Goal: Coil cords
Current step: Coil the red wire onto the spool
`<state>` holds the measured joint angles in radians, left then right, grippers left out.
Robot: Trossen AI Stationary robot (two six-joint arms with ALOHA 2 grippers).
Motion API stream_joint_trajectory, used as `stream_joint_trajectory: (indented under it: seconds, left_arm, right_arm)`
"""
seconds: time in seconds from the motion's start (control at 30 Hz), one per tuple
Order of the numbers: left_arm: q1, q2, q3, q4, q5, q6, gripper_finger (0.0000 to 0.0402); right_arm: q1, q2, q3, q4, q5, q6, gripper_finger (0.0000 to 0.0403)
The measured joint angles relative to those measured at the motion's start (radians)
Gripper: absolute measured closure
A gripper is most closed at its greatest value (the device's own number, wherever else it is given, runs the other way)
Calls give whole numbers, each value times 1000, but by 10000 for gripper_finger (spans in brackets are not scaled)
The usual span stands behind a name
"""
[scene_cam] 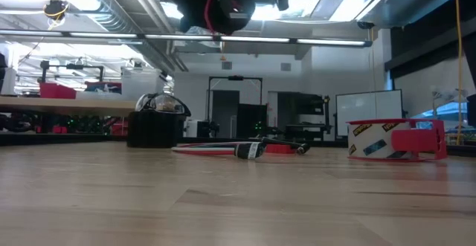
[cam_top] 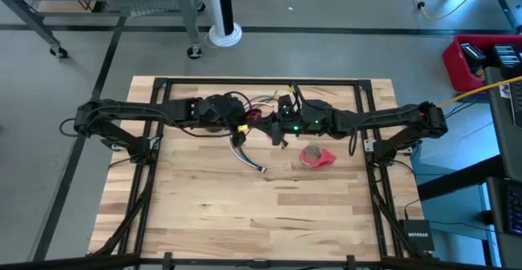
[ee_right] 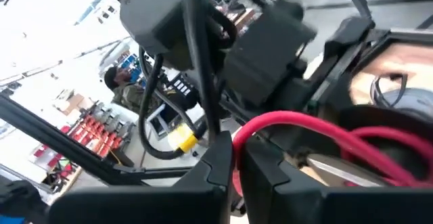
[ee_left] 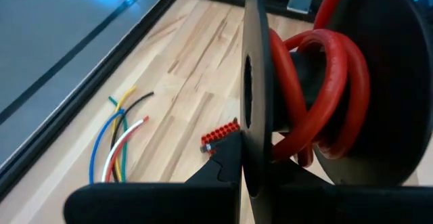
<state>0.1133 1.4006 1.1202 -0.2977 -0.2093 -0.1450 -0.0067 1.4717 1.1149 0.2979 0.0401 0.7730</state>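
Note:
A thick red cord [ee_left: 318, 82] is wound round the hub of a black spool [ee_left: 385, 68], high above the table's far middle. My left gripper [cam_top: 239, 123] is shut on the spool. My right gripper [cam_top: 273, 121] faces it and is shut on the cord's free run [ee_right: 304, 122]. A grey cord with a plug end [cam_top: 249, 156] lies flat on the table below them. Thin coloured wires [ee_left: 122, 139] lie loose toward the far edge. My left gripper pinches one thin flange of the spool near its rim [ee_left: 252, 136], the disc standing edge-on between the two fingers. The spool hangs clear of the table with the red cord round its hub. My right gripper pinches the red cord [ee_right: 245, 135] between its two fingers, which lie roughly level and across it. From the fingers the cord arcs over to the spool [ee_right: 385, 149], clear of the table.
A red tape roll [cam_top: 316, 157] lies right of centre, also seen in the low view [scene_cam: 394, 138]. A small red block [ee_left: 220, 137] lies near the coloured wires. The black frame [cam_top: 261, 81] rims the far edge. Bare wood [cam_top: 245, 213] fills the near half.

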Motion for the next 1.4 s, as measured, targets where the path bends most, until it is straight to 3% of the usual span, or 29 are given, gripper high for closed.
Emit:
stream_joint_trajectory:
  seconds: [0.23,0.73,0.97,1.23,1.4]
  left_arm:
    - [21,17,0,93,-1,24,401]
    - [26,15,-1,101,-1,48,401]
    - [31,13,-1,111,-8,49,401]
    - [30,13,-1,130,-8,49,401]
    - [31,13,-1,135,-14,48,401]
  right_arm:
    - [1,19,0,-48,-14,14,381]
    - [1,33,0,-63,-9,16,381]
    - [0,33,-1,-95,-119,9,381]
    - [0,34,-1,-127,-175,-39,379]
    - [1,56,-1,-117,-254,-47,343]
